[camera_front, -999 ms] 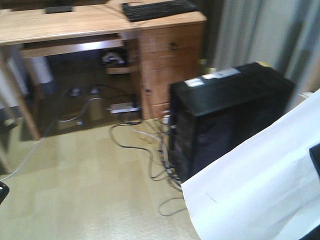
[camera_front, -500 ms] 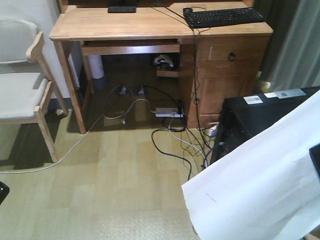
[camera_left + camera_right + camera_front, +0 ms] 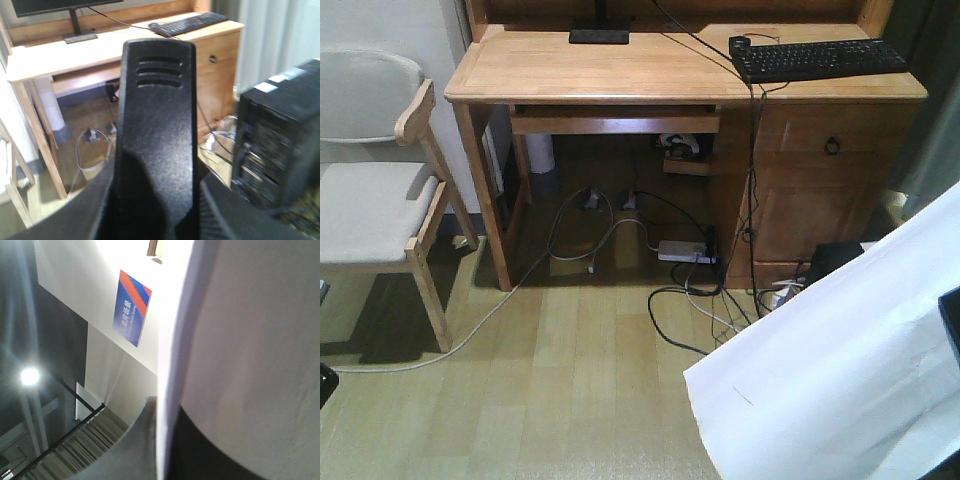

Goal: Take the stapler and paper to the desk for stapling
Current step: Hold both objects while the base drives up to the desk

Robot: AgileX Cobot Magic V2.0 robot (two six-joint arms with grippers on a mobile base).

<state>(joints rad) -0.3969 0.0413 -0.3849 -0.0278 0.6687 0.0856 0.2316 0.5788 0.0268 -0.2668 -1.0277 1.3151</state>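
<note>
In the left wrist view the black stapler (image 3: 156, 115) fills the middle, standing up between the jaws of my left gripper (image 3: 157, 182), which is shut on it. The large white paper (image 3: 840, 380) hangs across the lower right of the front view. In the right wrist view its edge (image 3: 167, 390) runs between the fingers of my right gripper (image 3: 162, 445), shut on the sheet. The light-wood desk (image 3: 650, 70) stands ahead at the top of the front view, and it also shows behind the stapler (image 3: 45, 60). Both grippers are well short of the desk.
On the desk lie a black keyboard (image 3: 817, 58) and a monitor foot (image 3: 599, 36). A wooden chair (image 3: 380, 190) stands left of it. Cables and a power strip (image 3: 682, 251) lie on the floor under it. A black computer tower (image 3: 280, 145) stands to the right.
The view has swung and closed in on the desk: it is now centred, the chair has come into view, and the black tower has slid off behind the paper. Both grips are unchanged.
</note>
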